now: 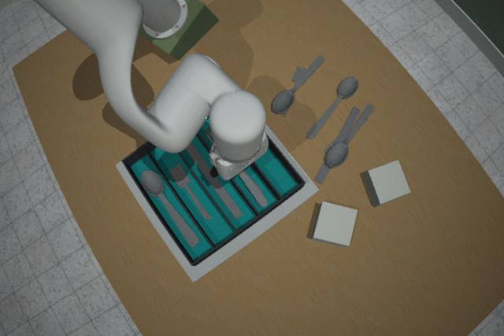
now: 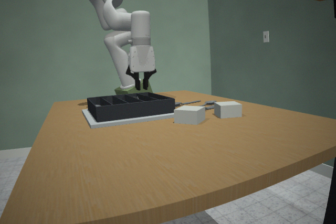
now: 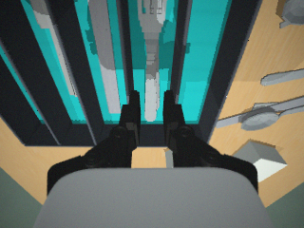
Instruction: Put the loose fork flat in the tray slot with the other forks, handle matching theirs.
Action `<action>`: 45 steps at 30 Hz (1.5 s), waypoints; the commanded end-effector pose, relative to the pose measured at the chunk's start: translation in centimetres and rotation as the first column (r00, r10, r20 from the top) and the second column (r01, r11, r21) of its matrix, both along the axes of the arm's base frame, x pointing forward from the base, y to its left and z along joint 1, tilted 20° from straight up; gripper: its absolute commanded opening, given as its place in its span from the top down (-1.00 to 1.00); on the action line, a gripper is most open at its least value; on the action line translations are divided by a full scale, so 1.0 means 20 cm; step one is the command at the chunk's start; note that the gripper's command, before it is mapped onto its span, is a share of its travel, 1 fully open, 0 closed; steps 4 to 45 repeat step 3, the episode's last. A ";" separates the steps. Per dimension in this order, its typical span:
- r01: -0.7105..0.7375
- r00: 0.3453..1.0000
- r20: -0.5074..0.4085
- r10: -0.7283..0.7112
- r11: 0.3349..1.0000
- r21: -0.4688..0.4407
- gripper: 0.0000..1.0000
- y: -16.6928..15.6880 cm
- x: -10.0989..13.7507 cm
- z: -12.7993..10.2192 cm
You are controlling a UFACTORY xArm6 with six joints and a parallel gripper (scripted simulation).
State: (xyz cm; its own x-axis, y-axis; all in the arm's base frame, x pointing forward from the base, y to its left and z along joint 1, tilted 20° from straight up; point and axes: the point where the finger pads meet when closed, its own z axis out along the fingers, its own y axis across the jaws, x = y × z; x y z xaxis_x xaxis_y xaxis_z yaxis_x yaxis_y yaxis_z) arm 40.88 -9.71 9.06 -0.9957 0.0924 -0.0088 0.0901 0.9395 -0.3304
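The black tray with teal slots sits on a white mat; it also shows in the side view. My gripper hangs a little above the tray, its fingers slightly apart with nothing between them. In the wrist view the gripper is over the near end of one slot. A grey fork lies flat in that slot below the fingers, handle towards me and tines far. Its handle end shows in the overhead view. The arm's wrist hides the rest of that slot from above.
Other slots hold a spoon, a square-headed utensil and a knife. Loose spoons and flat utensils lie right of the tray. Two white blocks stand at the front right.
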 end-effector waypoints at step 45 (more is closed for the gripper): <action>0.000 1.000 -0.001 0.000 1.000 0.000 0.52 0.00 0.00 0.00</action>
